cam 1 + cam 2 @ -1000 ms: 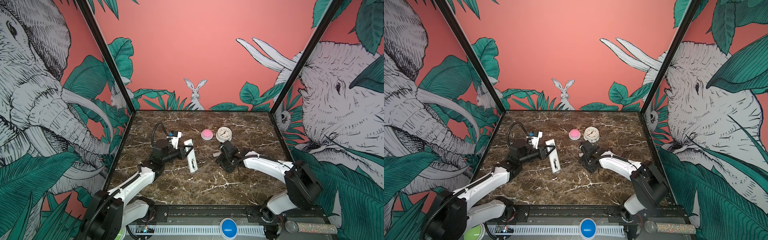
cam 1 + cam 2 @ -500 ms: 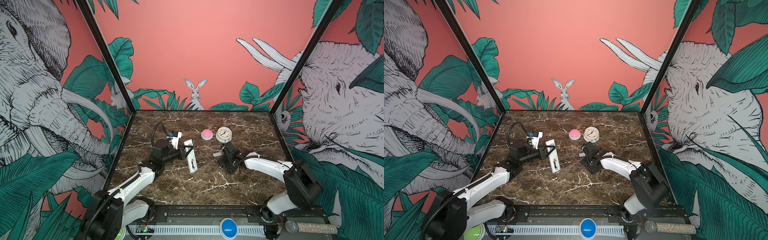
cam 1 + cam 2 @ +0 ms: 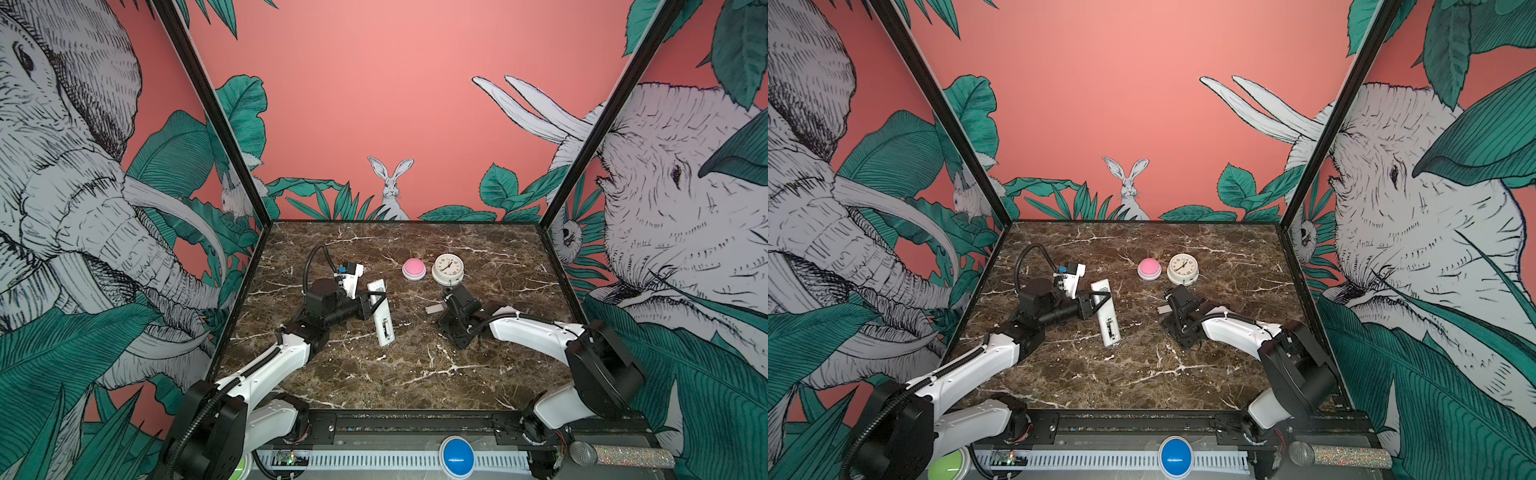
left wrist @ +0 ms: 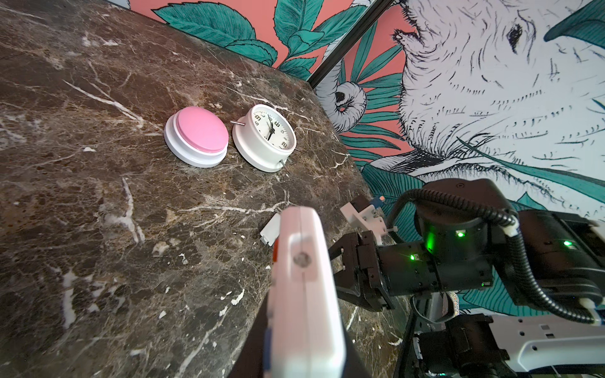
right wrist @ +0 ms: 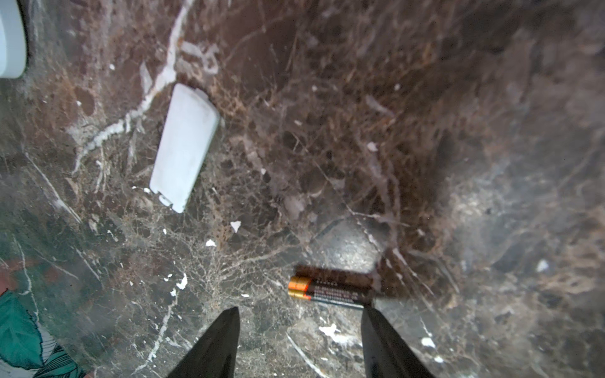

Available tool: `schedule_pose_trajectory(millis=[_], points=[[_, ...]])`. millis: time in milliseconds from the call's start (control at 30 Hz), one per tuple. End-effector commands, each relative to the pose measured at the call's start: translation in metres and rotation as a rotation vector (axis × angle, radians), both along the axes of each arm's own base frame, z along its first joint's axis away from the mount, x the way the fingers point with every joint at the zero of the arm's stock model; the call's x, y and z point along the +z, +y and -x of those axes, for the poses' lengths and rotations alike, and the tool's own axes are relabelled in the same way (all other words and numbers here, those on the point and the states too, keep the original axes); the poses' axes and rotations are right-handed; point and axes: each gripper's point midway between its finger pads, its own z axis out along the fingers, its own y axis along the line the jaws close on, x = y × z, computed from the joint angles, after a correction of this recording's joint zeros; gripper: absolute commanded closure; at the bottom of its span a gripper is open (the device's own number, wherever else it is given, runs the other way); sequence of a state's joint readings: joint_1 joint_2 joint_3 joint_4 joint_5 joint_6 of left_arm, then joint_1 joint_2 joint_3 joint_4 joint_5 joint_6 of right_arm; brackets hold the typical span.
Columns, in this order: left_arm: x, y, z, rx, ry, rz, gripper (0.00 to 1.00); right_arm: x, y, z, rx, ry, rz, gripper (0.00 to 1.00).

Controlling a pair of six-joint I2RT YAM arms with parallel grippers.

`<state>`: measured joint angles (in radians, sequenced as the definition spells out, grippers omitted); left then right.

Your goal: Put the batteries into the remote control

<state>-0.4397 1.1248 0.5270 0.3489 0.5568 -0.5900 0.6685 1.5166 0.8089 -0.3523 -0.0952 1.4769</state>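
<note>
- Your right end effector point(image 5: 299, 311) stands released; its two black fingertips point(image 5: 229, 324) are parted over the dark brown marbled tabletop point(image 3: 374, 382), and only marble shows between them.
- The battery point(image 5: 327, 291), one slim dark cylindrical cell with an orange-gold end, lies flat on the tabletop just beyond those fingertips; it sits off to one side of the gap, dark end at one fingertip and orange end towards the middle; you cannot tell whether that fingertip touches them.
- Your left end effector point(image 3: 374, 300) is clenched on the slim white rectangular remote control point(image 3: 383, 316); it grips across the remote's far half, from the left.
- The remote control's plain back is turned upward, and a rectangular recess shows towards its near end in both top views; whether that near end rests on the tabletop you cannot tell.
- The remote control is on the left of the scene, well apart from the battery and from your right end effector.
- A small flat white plastic cover point(image 5: 185, 147) lies on the tabletop between the remote control and your right end effector; in the right wrist view it lies farther out than the battery and apart from it.
- A round pink dome button on a white base point(image 3: 413, 268) and a round white clock point(image 3: 448, 268) stand side by side farther back; the clock is near the right arm's wrist.
- In the left wrist view you see the remote control end-on, with the right arm beyond it.
</note>
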Motion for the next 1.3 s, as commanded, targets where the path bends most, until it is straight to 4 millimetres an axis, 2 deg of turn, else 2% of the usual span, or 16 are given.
schedule_pose_trajectory(millis=[0, 733, 1267], points=[[0.007, 0.001, -0.001, 0.002, -0.036, 0.014, 1.00, 0.001, -0.001, 0.000, -0.169, 0.041, -0.055, 0.38], [0.010, 0.001, -0.003, 0.002, -0.056, 0.017, 1.00, -0.021, -0.011, 0.008, -0.238, 0.111, -0.030, 0.45], [0.011, 0.002, -0.004, 0.012, -0.063, 0.017, 1.00, -0.037, -0.018, 0.013, -0.164, 0.127, 0.028, 0.68]])
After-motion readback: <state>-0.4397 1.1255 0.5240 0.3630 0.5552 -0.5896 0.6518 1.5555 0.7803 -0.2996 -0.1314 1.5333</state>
